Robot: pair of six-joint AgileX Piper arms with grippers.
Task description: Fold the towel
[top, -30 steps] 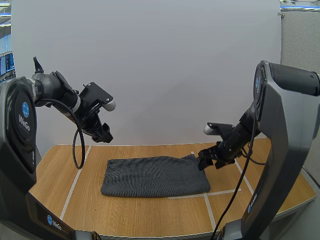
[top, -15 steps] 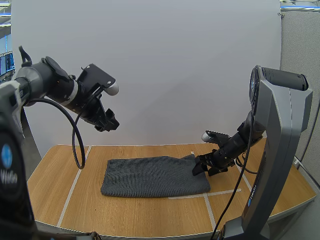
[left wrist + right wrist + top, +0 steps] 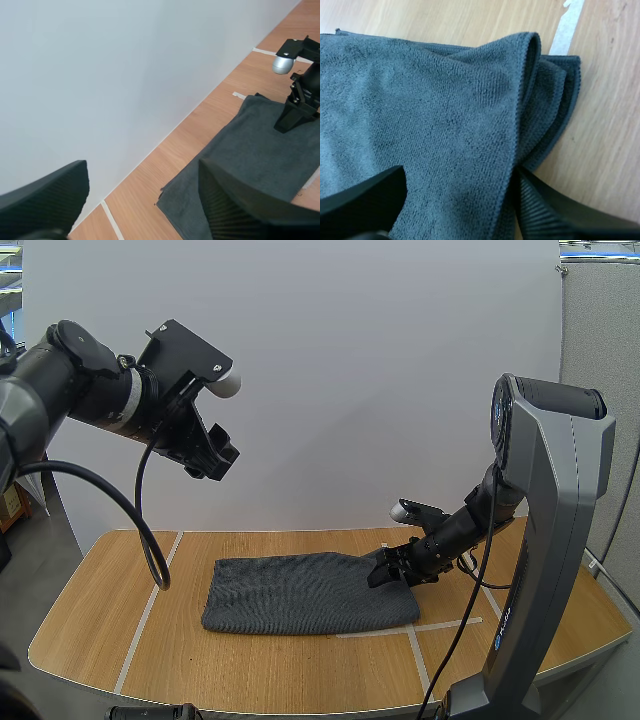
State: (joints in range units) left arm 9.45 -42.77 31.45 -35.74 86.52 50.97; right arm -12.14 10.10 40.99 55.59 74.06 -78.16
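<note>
**As my right hand (image 3: 385,575) drops to the corner of the towel (image 3: 310,592), my left hand (image 3: 222,455) lifts clear**

From the high view, within the last second my right hand has slid left and down to the towel's far right corner. My left hand has risen high over the left side of the bench (image 3: 250,665), well apart from the cloth. The towel lies flat across the middle of the bench and has not moved. I judge the coming fold starts from the right side alone. Dark fingers merge with dark cloth here, so the grip is hard to read.

From my left wrist, my left hand (image 3: 142,170) is wide open and holds nothing. The towel (image 3: 240,150) lies far below with the right hand (image 3: 295,112) at its corner, and its near edge runs out of frame.

From my right wrist, my right hand (image 3: 460,185) is open, one finger over the towel (image 3: 445,100) and the other just beside the layered corner, with nothing pinched yet. I cannot tell whether that outer finger sits under the edge, and I cannot count the layers.
</note>
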